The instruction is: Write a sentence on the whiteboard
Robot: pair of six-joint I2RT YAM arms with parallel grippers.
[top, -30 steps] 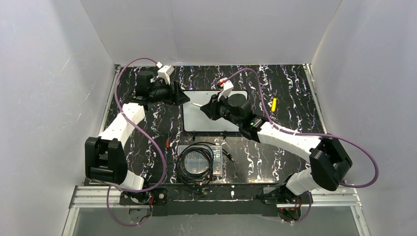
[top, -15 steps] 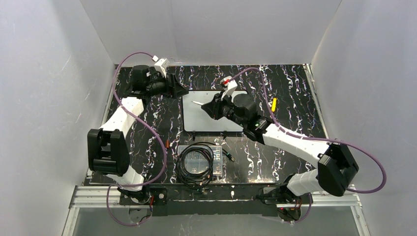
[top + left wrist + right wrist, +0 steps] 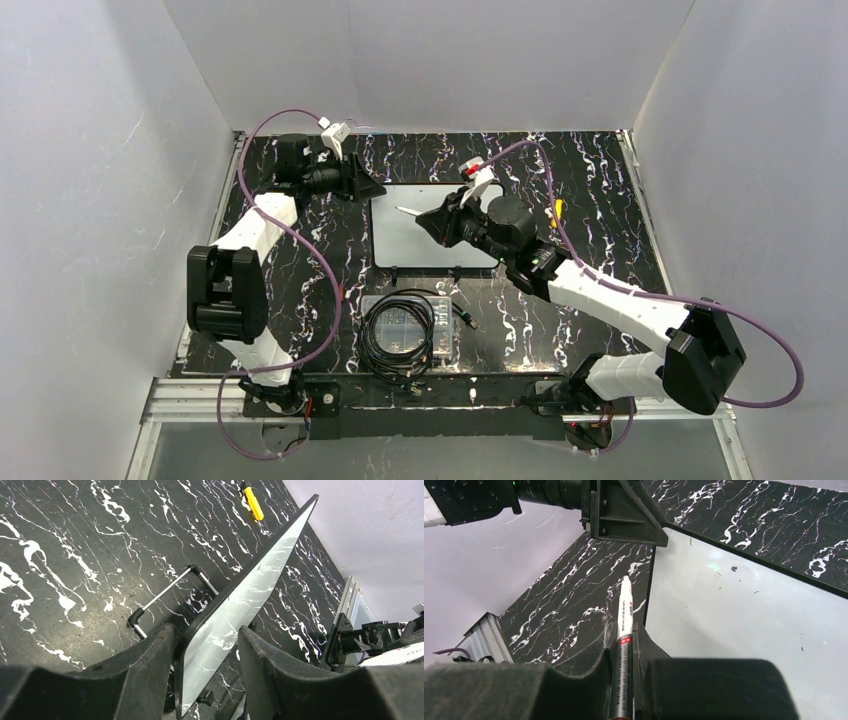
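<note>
Bracing whiteboard (image 3: pixel 400 248) for writing: left pincer (image 3: pixel 205 637) spread astride its far-left corner, rim between fingers, not visibly clamped, probably there to stop sliding under pen pressure. Right pincer (image 3: pixel 624 637) pinching marker (image 3: pixel 625 605), tip forward, near whiteboard's left rim, likely line start. Whiteboard stands propped at a slant mid-worktop (image 3: pixel 600 170), surface blank; sentence not yet begun.

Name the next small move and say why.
Probably close the left gripper on the whiteboard's rim at its far-left corner, to hold it steady. The tip seems to hover clear of the surface, no writing shows, and the left gripper straddles that corner.
</note>
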